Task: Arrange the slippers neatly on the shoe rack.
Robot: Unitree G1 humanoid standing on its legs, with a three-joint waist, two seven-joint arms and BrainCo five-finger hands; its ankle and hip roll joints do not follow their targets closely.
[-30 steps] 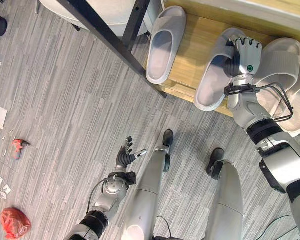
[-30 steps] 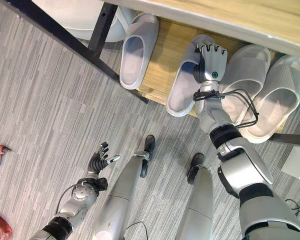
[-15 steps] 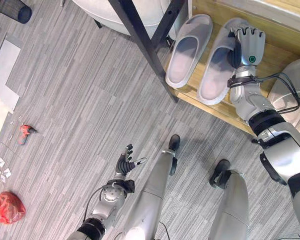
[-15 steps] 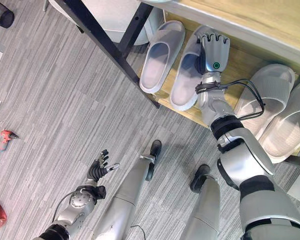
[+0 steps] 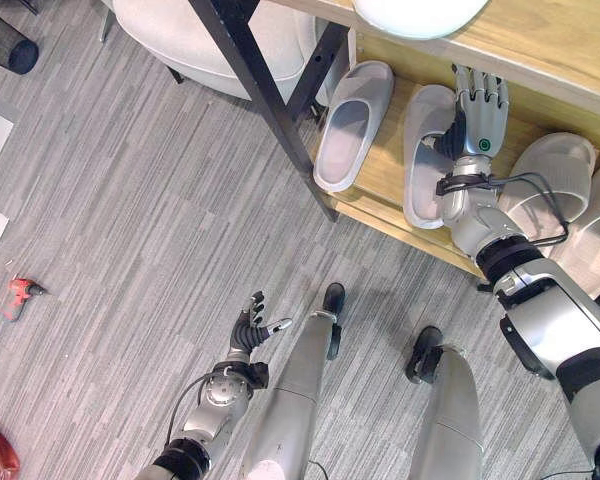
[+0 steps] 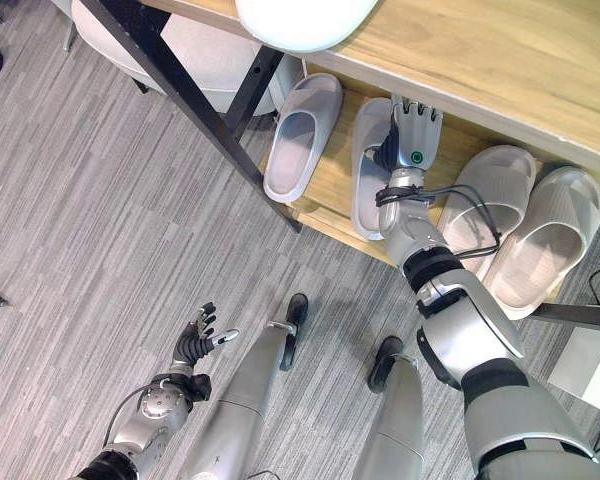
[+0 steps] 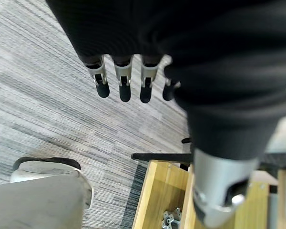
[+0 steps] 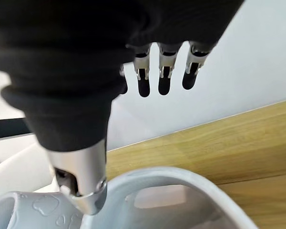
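Right hand (image 5: 477,105) is hovering with fingers straight and apart, holding nothing; the grey slipper (image 5: 423,152) is lying just beside its thumb on the shoe rack (image 5: 380,180).

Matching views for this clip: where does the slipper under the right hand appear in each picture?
Left eye view: slipper on the rack's lower shelf, upper right of centre, beside the right hand.
Right eye view: same slipper, upper middle.
Left wrist view: I cannot find it.
Right wrist view: its pale strap, close below the fingers.
Shared landmark: the wooden shelf.
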